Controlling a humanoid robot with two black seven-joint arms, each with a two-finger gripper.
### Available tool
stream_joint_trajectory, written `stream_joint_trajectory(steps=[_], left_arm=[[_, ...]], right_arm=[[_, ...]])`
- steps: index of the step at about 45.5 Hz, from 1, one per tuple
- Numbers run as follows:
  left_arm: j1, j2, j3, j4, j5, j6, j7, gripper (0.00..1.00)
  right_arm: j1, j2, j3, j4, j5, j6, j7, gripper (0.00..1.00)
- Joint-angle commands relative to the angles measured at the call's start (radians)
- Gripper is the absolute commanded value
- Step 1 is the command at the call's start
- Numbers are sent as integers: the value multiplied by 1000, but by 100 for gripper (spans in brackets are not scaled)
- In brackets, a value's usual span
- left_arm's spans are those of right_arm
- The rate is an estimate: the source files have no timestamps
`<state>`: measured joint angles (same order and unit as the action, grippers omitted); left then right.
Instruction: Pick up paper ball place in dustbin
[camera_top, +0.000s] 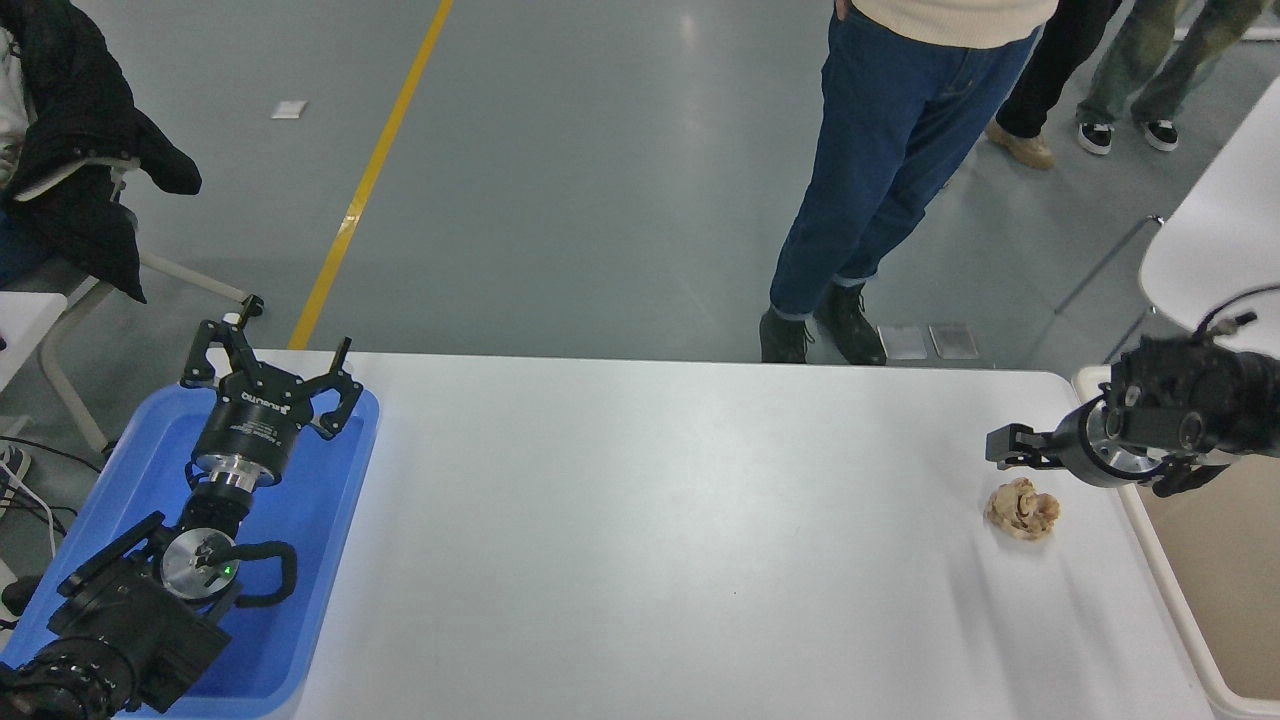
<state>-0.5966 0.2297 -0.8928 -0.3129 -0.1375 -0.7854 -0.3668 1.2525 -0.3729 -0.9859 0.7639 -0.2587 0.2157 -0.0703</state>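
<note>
**Paper ball on the table, right gripper just above it**

Nearest the camera, the left arm is parked at the lower left over the blue tray (330, 560); its left gripper (272, 372) points away with fingers spread wide and nothing between them; the tray sits at the table's left edge. The white table (640, 560) runs bare across its whole middle, from the tray to the right end, so there is wide open surface on that side of the ball. The paper ball (1022, 508) lies on the table near the right end, close to but apart from the dustbin (1160, 590), whose cream rim lines the right edge of the table; a strip of bare table shows between ball and rim. The right gripper (1008, 446) comes in from the right edge over the bin's far corner, pointing mostly down, its tip just beyond and above the ball, not touching it; seen side-on, whether its fingers are spread or pressed together I cannot tell. Past the table's far edge a person (880, 170) in blue jeans stands on the grey floor; a yellow line (372, 175) crosses the floor at left.
</note>
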Motion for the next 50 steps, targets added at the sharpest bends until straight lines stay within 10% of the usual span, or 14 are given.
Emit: stream_joint_trajectory(steps=[1,50], left_arm=[[1,0,0,0,-1,0,0,100],[0,0,0,0,-1,0,0,100]], right_arm=[[-159,31,130,-129,-1,-73,-2,100],[-331,80,282,-314,-1,-162,-2,100]])
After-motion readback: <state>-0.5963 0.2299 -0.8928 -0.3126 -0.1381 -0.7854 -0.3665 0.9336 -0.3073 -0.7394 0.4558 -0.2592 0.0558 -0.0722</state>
